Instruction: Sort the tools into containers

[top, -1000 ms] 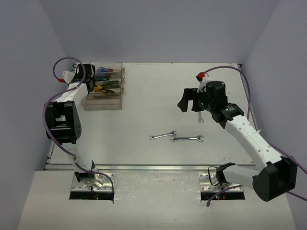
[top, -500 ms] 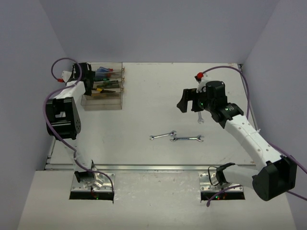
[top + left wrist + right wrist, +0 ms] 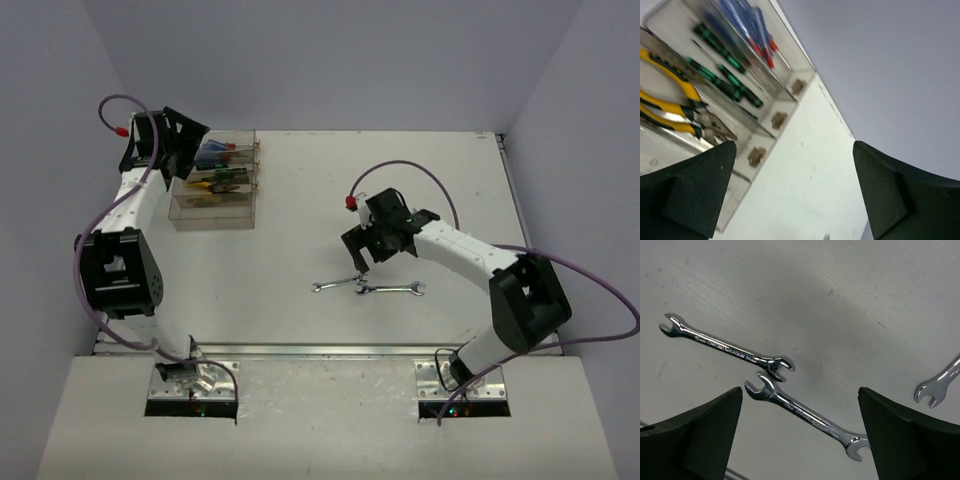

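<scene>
Hovering wide open and empty — right gripper (image 3: 800, 437) over two wrenches (image 3: 727, 347), left gripper (image 3: 795, 192) by the bins (image 3: 210, 213).

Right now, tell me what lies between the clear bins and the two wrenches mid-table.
Nothing: in the top view the table is bare from the bins to the two wrenches.

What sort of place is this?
Probably a lab test cell: plain lilac-grey walls boxing a white table, white robot arms bolted at its edge, clear plastic bins and silver open-end wrenches.
</scene>
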Motion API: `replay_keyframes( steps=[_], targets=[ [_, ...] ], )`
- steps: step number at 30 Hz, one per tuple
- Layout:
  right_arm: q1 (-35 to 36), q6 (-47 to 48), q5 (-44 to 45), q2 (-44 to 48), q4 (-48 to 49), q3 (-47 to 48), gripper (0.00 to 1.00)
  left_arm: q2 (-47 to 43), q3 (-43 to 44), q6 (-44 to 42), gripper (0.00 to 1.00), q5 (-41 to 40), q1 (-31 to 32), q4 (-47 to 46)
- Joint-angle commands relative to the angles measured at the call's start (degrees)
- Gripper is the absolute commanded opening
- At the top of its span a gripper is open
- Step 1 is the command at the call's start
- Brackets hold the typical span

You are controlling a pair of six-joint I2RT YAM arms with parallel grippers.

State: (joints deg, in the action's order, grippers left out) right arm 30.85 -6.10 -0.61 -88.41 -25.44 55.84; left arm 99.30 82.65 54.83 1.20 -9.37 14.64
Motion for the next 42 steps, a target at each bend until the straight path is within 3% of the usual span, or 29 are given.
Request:
replay_keyframes(
  steps=[1,4,6,7,9,11,13,18,23,29,36,39,42],
  targets=[
    [-1.16,-4.59,16.68,-2.32,-0.25,4.36,0.99,-9.32,-10.63,-5.16,1.0,14.13,0.88,-2.07],
    [-6.84,-11.17,12.3,-2.45,1.16,4.05,0.99,-19.46,-21.87,-3.99,1.0,13.11,2.91,-4.93],
    [-14.08,-13.78,8.27,-3.46,3.19,4.32,0.96,-27.41,-27.41,-4.31,1.0,9.36,9.72,-5.94],
    [-14.58,-13.93,8.17,-4.55,2.94,5.33,0.95,-29.38,-28.07,-4.93,1.0,7.1,10.58,-5.77],
    [-18.54,-13.36,7.12,-8.54,0.66,9.11,0.92,-32.77,-28.07,-7.55,1.0,1.83,19.52,-2.44],
    [-20.53,-12.52,5.23,-12.34,-1.11,12.03,0.89,-34.36,-27.14,-10.16,1.0,-0.9,24.48,1.58],
    [-24.33,-12.02,1.46,-16.28,-1.98,14.17,0.81,-36.32,-26.86,-13.4,1.0,-2.2,26.58,5.71],
    [-26.35,-9.42,0.87,-23.89,-6.0,19.87,0.62,-39.81,-26.85,-19.53,1.0,-1.46,26.59,10.29],
    [-26.28,-8.26,2.26,-27.11,-7.14,19.26,0.42,-41.12,-27.28,-21.92,1.0,-0.04,26.59,11.1],
    [-26.36,-6.5,2.51,-31.48,-9.83,20.04,0.33,-40.26,-27.02,-22.89,1.0,1.09,26.59,10.62],
    [-26.2,-5.58,3.27,-33.55,-10.12,20.59,0.13,-39.92,-28.0,-23.38,1.0,2.48,26.59,9.12],
    [-26.19,-5.06,0.89,-32.75,-9.72,20.8,0.01,-39.06,-29.34,-22.58,1.0,5.33,26.59,6.47],
    [-26.27,-6.39,-3.7,-29.74,-6.82,19.5,0.0,-37.24,-32.94,-19.76,1.0,11.7,26.59,-2.18]
  ],
)
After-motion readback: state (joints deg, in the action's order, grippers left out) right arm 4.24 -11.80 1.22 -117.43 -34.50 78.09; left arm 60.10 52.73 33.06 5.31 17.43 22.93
